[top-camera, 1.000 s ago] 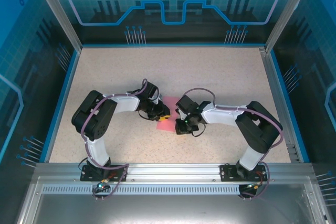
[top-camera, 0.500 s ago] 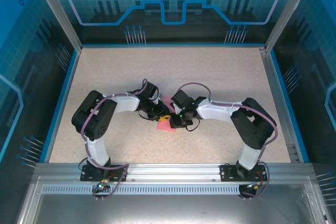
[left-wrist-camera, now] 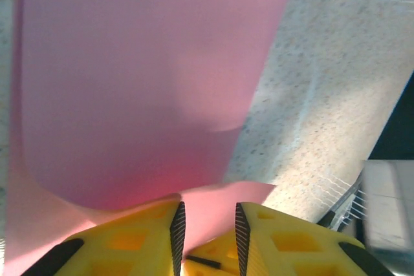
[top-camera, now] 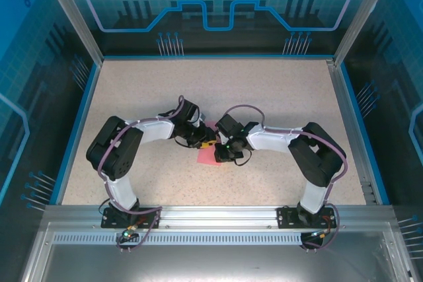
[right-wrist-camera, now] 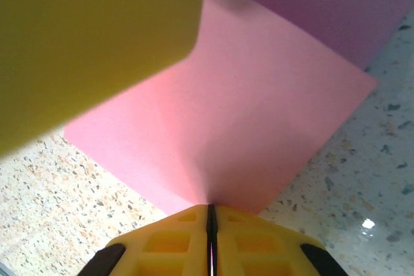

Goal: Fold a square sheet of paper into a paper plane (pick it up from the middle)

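The square sheet of paper (top-camera: 206, 157) is pink and lies at the table's middle, bent over on itself between my two grippers. In the left wrist view the paper (left-wrist-camera: 142, 82) curves up in a rounded fold, and one edge runs into the gap of my left gripper (left-wrist-camera: 207, 214). That gripper's jaws stand apart without pressing the sheet. My right gripper (right-wrist-camera: 211, 210) is shut on the near edge of the paper (right-wrist-camera: 246, 114), which fans out from the pinch. One yellow finger (right-wrist-camera: 97, 37) of the left gripper looms blurred close above it. From above, the left gripper (top-camera: 206, 142) and right gripper (top-camera: 220, 153) almost meet.
The speckled table (top-camera: 277, 97) is ringed by a blue rim and metal frame posts (top-camera: 71, 14). Both arms bend inward, their elbows (top-camera: 115, 146) out towards the sides. A metal shelf (top-camera: 211, 255) runs along the near edge.
The right gripper has moved left with the paper's edge, closing on the left gripper and doubling the sheet over. The left jaws have parted a little.
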